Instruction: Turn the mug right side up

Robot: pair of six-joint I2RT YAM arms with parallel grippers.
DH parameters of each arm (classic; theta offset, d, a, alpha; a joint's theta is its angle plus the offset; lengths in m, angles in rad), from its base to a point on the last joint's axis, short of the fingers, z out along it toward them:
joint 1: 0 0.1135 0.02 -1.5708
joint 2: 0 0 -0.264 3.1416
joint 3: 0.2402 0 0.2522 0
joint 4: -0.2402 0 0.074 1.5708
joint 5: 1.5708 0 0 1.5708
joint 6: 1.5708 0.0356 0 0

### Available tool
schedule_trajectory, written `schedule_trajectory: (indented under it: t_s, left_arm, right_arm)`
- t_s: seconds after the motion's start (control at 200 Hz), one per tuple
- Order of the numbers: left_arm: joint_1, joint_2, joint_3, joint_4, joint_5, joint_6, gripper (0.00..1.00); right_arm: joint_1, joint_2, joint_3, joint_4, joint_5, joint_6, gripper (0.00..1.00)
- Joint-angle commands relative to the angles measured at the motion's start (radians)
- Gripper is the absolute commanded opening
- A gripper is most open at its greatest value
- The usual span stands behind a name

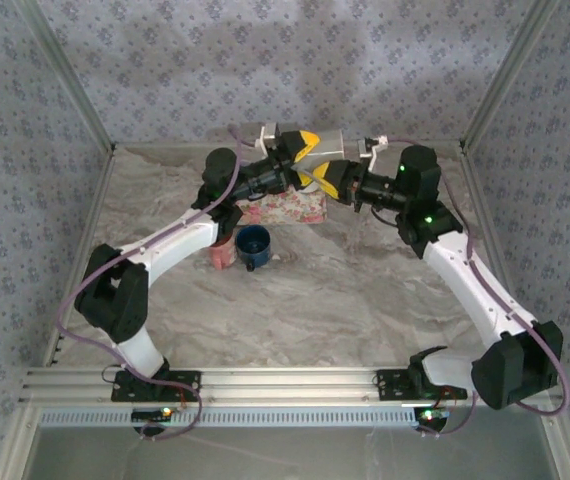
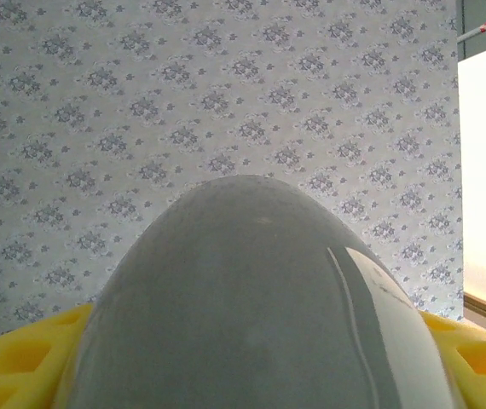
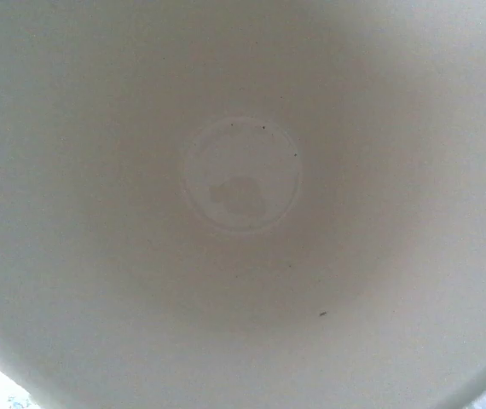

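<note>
The mug [image 1: 329, 145] hangs in the air above the desk's [image 1: 365, 290] far edge, about midway between the far corners, carried between the 2 arms. The left pincer [image 1: 311, 158] is spread around the mug's grey body [image 2: 251, 298], and a yellow finger [image 2: 13, 358] shows at each lower corner of the left wrist view. This wide hold looks meant to bear the weight while the other arm takes over.

The right pincer [image 1: 343, 182] is pressed together. Its camera looks straight down the pale inside to the round base [image 3: 243, 187], so it appears to pinch the mug's wall at the rim, though its fingers are hidden.

This reads as a handover in mid-air. A rim hold would let the right arm rotate the opening upward once the left lets go. The risk is that such a thin pinch slips as the mug swings.

Below, by the desk's far edge, sits a floral box [image 1: 283, 209], with a blue cup [image 1: 253, 243] and a red cup [image 1: 222, 252] in front of it, left of the desk's middle.
</note>
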Motion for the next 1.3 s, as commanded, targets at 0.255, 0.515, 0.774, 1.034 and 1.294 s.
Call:
schedule_trajectory:
  t_s: [0.255, 0.515, 0.774, 1.034, 1.294]
  left_arm:
    - [-0.032, -0.073, -0.036, -0.026, 0.047, 0.060, 0.68]
    - [-0.021, -0.085, -0.061, -0.072, 0.033, 0.090, 1.00]
    - [0.034, -0.166, -0.058, -0.355, 0.006, 0.274, 1.00]
    - [0.091, -0.296, -0.002, -0.856, -0.146, 0.585, 1.00]
    - [0.137, -0.442, 0.097, -1.340, -0.464, 0.843, 1.00]
  right_arm:
    - [0.018, -0.018, -0.011, 0.030, -0.034, -0.089, 0.00]
    - [-0.004, -0.043, -0.016, -0.008, -0.020, -0.118, 0.00]
    - [-0.047, -0.075, -0.026, -0.090, -0.012, -0.178, 0.00]
    - [-0.063, -0.147, -0.004, -0.320, 0.081, -0.362, 0.00]
    - [-0.003, -0.174, 0.107, -0.737, 0.398, -0.704, 0.00]
